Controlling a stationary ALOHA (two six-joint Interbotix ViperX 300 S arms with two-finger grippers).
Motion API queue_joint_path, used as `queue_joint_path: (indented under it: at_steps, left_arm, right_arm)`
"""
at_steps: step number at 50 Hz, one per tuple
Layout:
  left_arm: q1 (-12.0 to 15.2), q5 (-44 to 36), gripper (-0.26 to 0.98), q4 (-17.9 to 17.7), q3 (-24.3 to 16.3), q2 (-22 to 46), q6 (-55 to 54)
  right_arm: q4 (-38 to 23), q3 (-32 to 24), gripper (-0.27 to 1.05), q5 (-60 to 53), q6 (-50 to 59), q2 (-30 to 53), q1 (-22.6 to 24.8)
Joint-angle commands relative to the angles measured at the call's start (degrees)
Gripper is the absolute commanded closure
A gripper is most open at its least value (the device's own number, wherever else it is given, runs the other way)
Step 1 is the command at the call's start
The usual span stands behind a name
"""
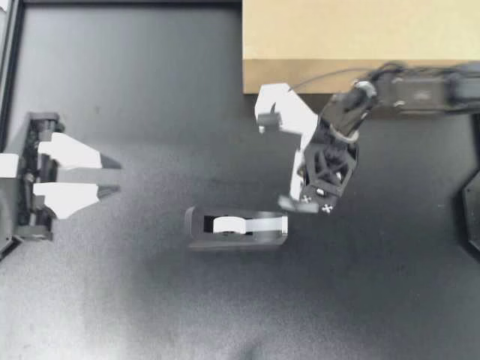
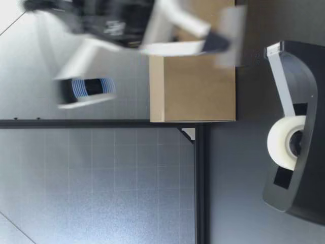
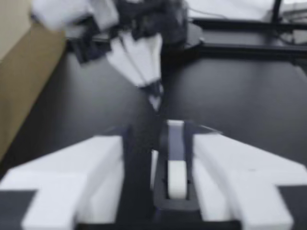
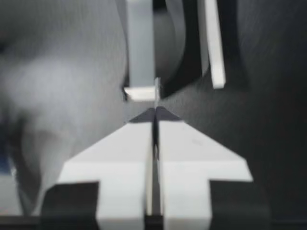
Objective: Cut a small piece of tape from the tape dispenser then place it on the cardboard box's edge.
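My right gripper (image 1: 297, 202) is pinched shut on what looks like a short tape piece (image 2: 231, 35), just above the cutter end of the tape dispenser (image 1: 236, 227). The dispenser lies mid-counter (image 1: 150, 300), long axis 9-to-3 o'clock, cutter at 3. The piece lies level across the fingertips, long side sideways. I judge it best to carry it toward 9 o'clock and hand it to my left gripper without folding. My left gripper (image 1: 110, 175) sits part-open at 9 o'clock.

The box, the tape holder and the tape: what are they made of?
The cardboard box: matte tan cardboard, by its flat, dull faces. The tape dispenser: probably dark moulded plastic, smooth with slight sheen. The tape: whitish, likely plastic film, semi-clear where it leaves the roll.
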Motion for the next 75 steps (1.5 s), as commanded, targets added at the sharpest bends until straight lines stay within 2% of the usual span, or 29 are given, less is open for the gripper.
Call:
queue_joint_path:
  at_steps: [1, 4, 10, 18, 40, 62, 75]
  left_arm:
    - [0.1, -0.9, 0.32, -0.1, -2.5, 1.9, -0.5]
    - [0.1, -1.9, 0.32, -0.1, -3.1, 3.5, -1.1]
    - [0.1, -5.2, 0.32, -0.1, -3.7, 6.9, -1.5]
    - [0.1, -9.3, 0.31, -0.1, -4.9, 11.3, -1.4]
    - [0.1, -15.6, 0.31, -0.1, -11.8, 23.0, -0.6]
    - [0.1, -17.1, 0.31, -0.1, -15.8, 28.2, 0.6]
    - [0.1, -17.1, 0.32, -0.1, -16.5, 29.2, 0.5]
  right_arm:
    - [-8.8, -4.3, 0.87, -0.7, 5.3, -3.9, 3.7]
    - [-17.4, -7.5, 0.87, -0.6, 11.3, -4.2, 6.8]
    - [-29.5, -12.5, 0.87, -0.4, 20.0, -4.1, 11.8]
    - [-36.6, -17.4, 0.87, -0.4, 25.4, -3.5, 15.2]
    - [-41.0, -24.9, 0.87, -1.1, 25.8, 1.4, 15.6]
    - [-41.3, -25.4, 0.87, -1.4, 25.8, 1.8, 15.6]
    - [-41.3, -25.4, 0.87, -1.1, 25.7, 1.8, 15.6]
